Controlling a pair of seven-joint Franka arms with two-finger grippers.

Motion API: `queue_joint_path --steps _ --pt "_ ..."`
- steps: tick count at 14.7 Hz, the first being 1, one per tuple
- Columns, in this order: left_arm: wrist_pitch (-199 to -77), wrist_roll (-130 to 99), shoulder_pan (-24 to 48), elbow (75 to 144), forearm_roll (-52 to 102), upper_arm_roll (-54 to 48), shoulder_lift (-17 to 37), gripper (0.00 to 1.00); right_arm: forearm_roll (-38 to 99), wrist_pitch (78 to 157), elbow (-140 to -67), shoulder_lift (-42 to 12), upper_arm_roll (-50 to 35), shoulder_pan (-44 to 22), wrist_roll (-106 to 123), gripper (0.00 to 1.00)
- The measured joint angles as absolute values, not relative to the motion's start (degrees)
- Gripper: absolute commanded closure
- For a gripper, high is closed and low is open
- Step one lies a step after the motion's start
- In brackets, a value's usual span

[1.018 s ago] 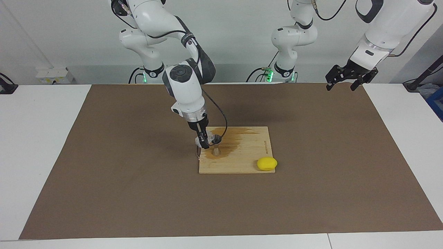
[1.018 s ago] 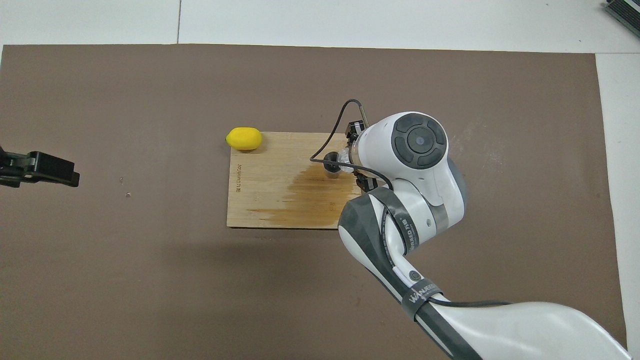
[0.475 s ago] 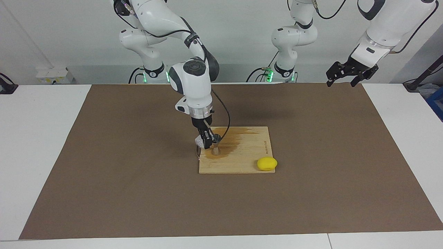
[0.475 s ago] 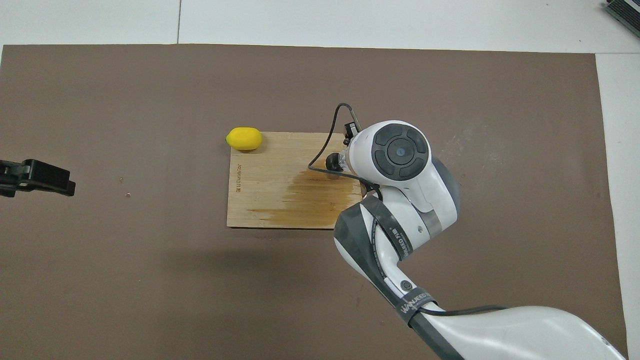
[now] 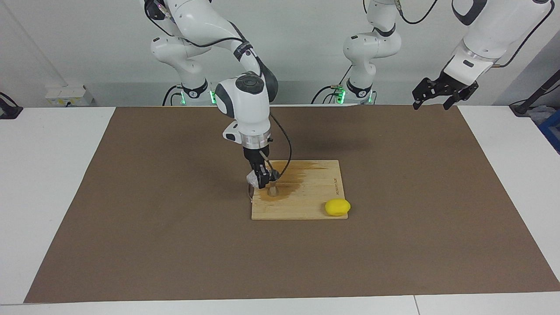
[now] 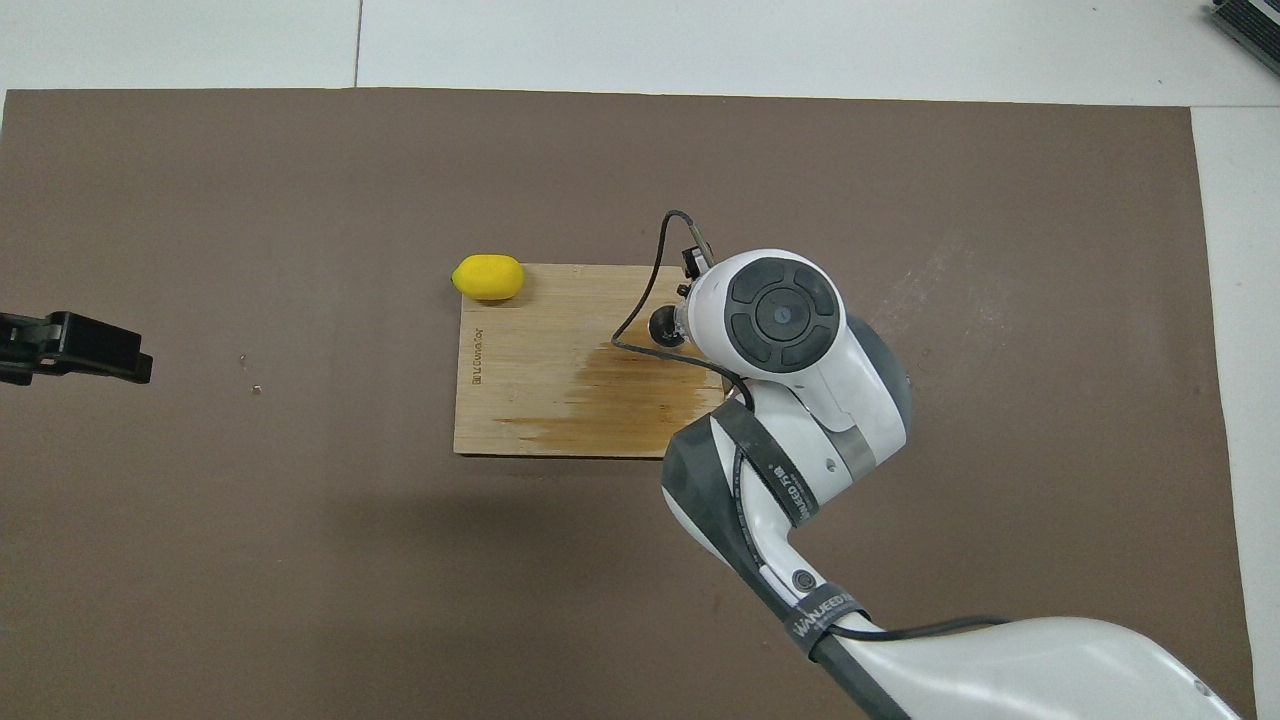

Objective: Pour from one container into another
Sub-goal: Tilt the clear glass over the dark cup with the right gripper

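Clear thick-walled glass cup [image 5: 252,179] is clenched in the right claw [image 5: 260,180], tipped toward the little silvery hourglass-shaped steel jigger [image 5: 273,189] that stands on the pale bamboo cutting board [image 5: 306,205], at the board's end toward the right arm. Compared with a second ago, the right arm's wrist has swung up more vertical over the cup and the whole forearm has shifted a bit, while the cup hangs at pretty much the same spot right beside the jigger's mouth. My read: the pour is either finishing or the wrist is rolling back, hard to say which, since I can't see any liquid in the glass. A dark wet-looking stain [image 6: 620,385] spreads along the wood grain around the jigger, so some of it looks spilled. Over at the left arm's end, the left claw [image 5: 432,98] has barely moved and hangs released above the brown matte mat [image 5: 175,245] on the white worktop [image 5: 43,175], just waiting. A smooth yellow lemon-shaped thing [image 5: 337,207] sits on the board's corner farthest from the robots, untouched.
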State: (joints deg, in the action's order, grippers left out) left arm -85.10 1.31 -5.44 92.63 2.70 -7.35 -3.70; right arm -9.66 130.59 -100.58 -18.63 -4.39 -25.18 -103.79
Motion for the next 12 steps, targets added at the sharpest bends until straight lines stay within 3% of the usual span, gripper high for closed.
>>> queue_joint_path --steps 12 --pt "-85.7 1.3 -5.5 92.7 4.4 -7.3 -3.7 0.0 -9.7 130.6 -100.1 -18.6 -4.3 -25.4 -104.8 1.0"
